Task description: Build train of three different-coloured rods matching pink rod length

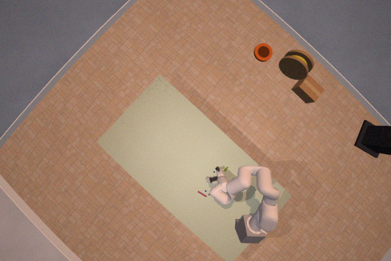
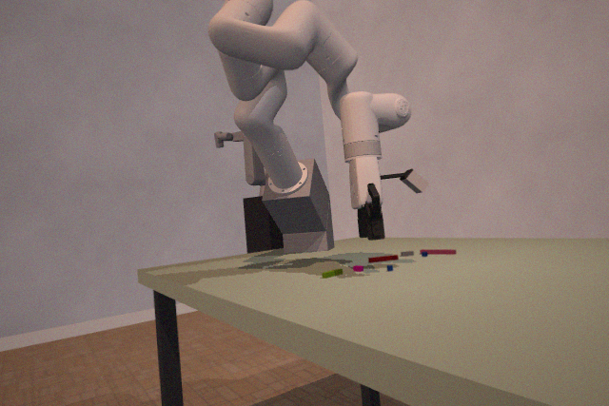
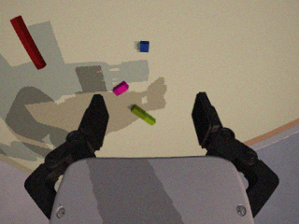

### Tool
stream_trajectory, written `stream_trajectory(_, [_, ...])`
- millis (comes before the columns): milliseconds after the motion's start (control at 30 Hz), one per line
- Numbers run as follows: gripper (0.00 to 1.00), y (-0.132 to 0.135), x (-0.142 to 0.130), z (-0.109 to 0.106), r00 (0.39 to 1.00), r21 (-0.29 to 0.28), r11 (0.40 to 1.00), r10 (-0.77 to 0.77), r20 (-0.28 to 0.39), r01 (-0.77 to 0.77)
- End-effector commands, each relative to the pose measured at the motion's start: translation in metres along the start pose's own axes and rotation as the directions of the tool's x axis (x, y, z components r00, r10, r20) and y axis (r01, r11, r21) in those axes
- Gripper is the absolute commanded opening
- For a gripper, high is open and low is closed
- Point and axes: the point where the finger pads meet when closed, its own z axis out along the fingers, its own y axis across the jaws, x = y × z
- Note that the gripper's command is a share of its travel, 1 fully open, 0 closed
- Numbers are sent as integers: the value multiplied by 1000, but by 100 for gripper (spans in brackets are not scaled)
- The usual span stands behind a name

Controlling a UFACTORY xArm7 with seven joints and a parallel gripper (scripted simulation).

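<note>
My gripper (image 3: 149, 104) (image 2: 371, 238) is open and empty, above the table. In the wrist view a lime rod (image 3: 143, 115) (image 2: 331, 273) (image 1: 226, 169) lies between and beyond the fingertips, below them. A magenta rod (image 3: 121, 88) (image 2: 358, 268) lies just beside it, apart. A blue rod (image 3: 144, 47) (image 2: 389, 267) (image 1: 214, 172) lies farther off. A red rod (image 3: 28, 43) (image 2: 383, 258) lies at the wrist view's upper left. In the exterior view a grey rod (image 2: 407, 253), a second blue rod (image 2: 424, 254) and the pink rod (image 2: 438, 251) (image 1: 201, 194) lie farther right. All lie apart.
The rods lie on the pale green table (image 1: 151, 125) (image 2: 467, 303). The arm's base (image 1: 250, 233) (image 2: 300, 215) stands at one end of the table. An orange pot (image 1: 263, 52), a round object (image 1: 293, 67) and a wooden block (image 1: 305, 91) are off the table.
</note>
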Motion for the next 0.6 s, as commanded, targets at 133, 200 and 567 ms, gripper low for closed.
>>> stream_trajectory(133, [100,1,-7,-1,960,18,960,-278,-3,278])
stream_trajectory(200, [100,1,-8,-1,943,18,943,-333,-4,333])
stream_trajectory(567, [100,1,-17,-1,804,15,803,-595,-9,595])
